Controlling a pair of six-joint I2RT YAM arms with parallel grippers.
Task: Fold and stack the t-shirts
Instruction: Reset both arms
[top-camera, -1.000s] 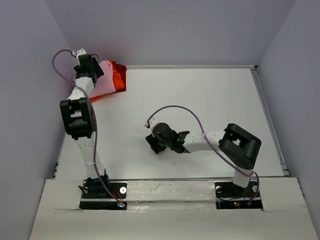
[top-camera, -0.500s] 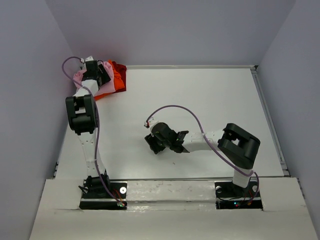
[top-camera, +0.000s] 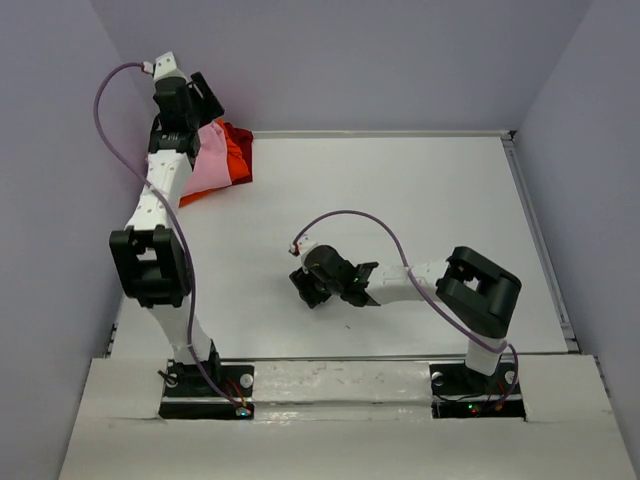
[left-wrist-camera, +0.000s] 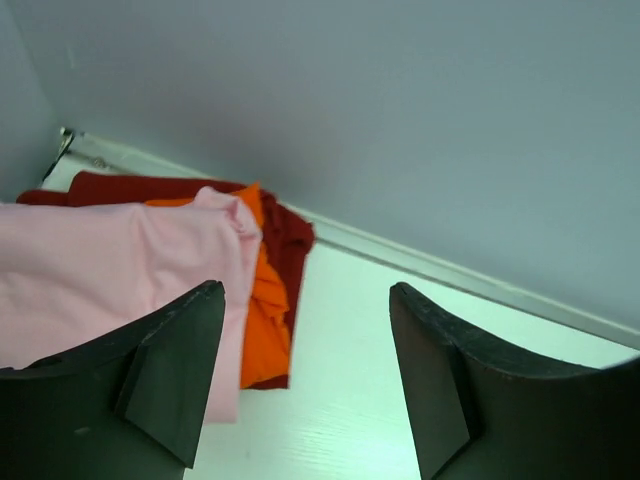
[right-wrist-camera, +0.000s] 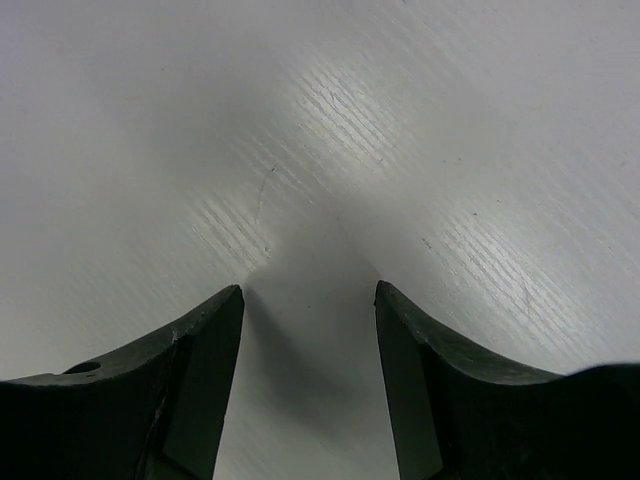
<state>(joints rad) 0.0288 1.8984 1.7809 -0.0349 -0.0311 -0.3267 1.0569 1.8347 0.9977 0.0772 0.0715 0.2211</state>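
left gripper (top-camera: 207, 97) is sitting in the upper left of the top view, jaws spread, gripping nothing. In the left wrist view both fingers (left-wrist-camera: 165, 375) are standing wide apart at the bottom of the frame, with only table and cloth showing between them

pink t-shirt (top-camera: 208, 165) is lying folded in the upper left of the top view, at the corner of the white table (top-camera: 400, 210), just below the left gripper in that frame. It's lying over the orange-red t-shirt (top-camera: 236, 158), which is sticking out on its right side and showing a strip at its lower left edge. Left wrist view: pink is filling the left of the frame, orange is peeking out on its right edge, and a darker red fold is running behind along the base of the back wall (top-camera: 350, 60). Both shirts are looking folded roughly rectangular, only somewhat wrinkled

left gripper isn't touching either shirt as far as the wrist view shows

right gripper (top-camera: 308, 288) is sitting around the centre of the top view, well apart from the shirts, pointing toward the left of the frame. Right wrist view: jaws are parted, nothing held, only bare table between them. It's sitting low over the surface; can't tell whether the tips are touching

purple cable (top-camera: 103, 110) is looping off the left wrist along the left edge of the frame
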